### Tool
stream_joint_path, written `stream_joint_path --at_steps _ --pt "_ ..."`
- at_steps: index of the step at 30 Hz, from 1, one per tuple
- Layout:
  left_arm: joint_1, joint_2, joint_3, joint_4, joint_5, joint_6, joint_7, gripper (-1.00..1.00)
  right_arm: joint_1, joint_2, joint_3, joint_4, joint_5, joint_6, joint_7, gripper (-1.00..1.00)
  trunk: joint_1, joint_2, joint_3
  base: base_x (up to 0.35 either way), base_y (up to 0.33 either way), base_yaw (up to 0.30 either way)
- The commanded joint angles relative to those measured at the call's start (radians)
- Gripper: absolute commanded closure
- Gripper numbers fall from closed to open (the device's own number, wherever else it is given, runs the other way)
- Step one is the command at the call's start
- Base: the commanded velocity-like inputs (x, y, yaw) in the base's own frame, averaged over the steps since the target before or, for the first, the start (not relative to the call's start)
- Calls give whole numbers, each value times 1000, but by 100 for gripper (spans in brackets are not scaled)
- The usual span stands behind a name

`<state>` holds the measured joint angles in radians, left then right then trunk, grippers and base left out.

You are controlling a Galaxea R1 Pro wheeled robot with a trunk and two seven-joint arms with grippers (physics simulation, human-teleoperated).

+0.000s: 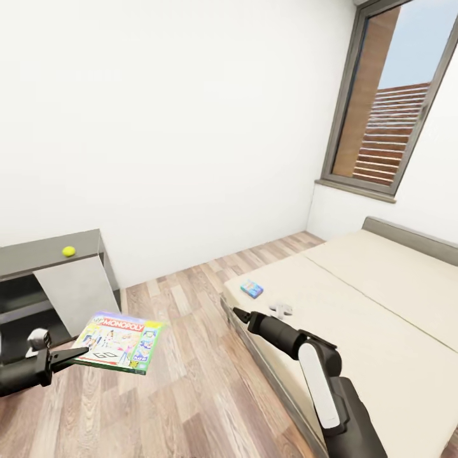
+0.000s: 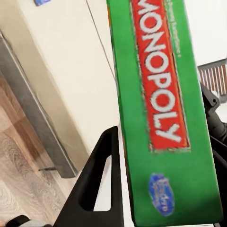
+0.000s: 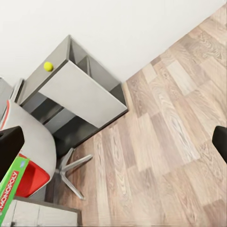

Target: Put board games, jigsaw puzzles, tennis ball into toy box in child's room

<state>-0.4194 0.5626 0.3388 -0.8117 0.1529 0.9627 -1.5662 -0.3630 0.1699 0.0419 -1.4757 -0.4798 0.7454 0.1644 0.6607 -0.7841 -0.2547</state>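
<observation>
My left gripper [image 1: 81, 353] is shut on the near edge of the green-edged Monopoly board game [image 1: 119, 342], holding it flat above the wood floor. The left wrist view shows one black finger [image 2: 101, 184] against the box's green side [image 2: 161, 109]. A small blue board game [image 1: 252, 289] lies on the beige bed [image 1: 381, 299]. The tennis ball [image 1: 69, 251] rests on the dark grey cabinet [image 1: 38, 254], and the ball [image 3: 48, 66] also shows in the right wrist view. My right gripper [image 1: 236, 313] hovers open and empty over the bed's near corner. The toy box and jigsaw puzzles are out of view.
A small grey-white part of my own arm shows near the right gripper. A chair with a red seat [image 3: 30, 182] and splayed metal legs stands beside the cabinet [image 3: 80, 90]. Wood floor [image 1: 191, 356] runs between cabinet and bed. A tall window [image 1: 388, 108] is at the back right.
</observation>
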Motion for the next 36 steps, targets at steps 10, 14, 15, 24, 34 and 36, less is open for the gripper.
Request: stream_joint_path --at_steps 10,14,15,24,34,36 --pt "-1 0 0 0 1 10 -5 100 -1 0 10 5 2 0 4 -100 -38 69 30 0 0 291" --pt "-1 -1 0 0 2 10 -5 100 -1 0 10 11 1 -12 4 -100 -54 97 43 0 0 291" --pt "-1 0 0 0 1 10 -5 100 -1 0 11 12 1 -13 4 -100 -57 104 46 0 0 291" --pt "-1 -1 0 0 1 11 -5 100 -1 0 10 30 2 -17 4 -100 -92 167 74 0 0 291" --pt "-1 -1 0 0 0 11 -5 100 -1 0 10 32 1 -29 4 -100 -130 237 105 0 0 291" --pt "-1 -1 0 0 0 10 -5 100 -1 0 10 32 2 -29 4 -100 -138 251 111 0 0 291"
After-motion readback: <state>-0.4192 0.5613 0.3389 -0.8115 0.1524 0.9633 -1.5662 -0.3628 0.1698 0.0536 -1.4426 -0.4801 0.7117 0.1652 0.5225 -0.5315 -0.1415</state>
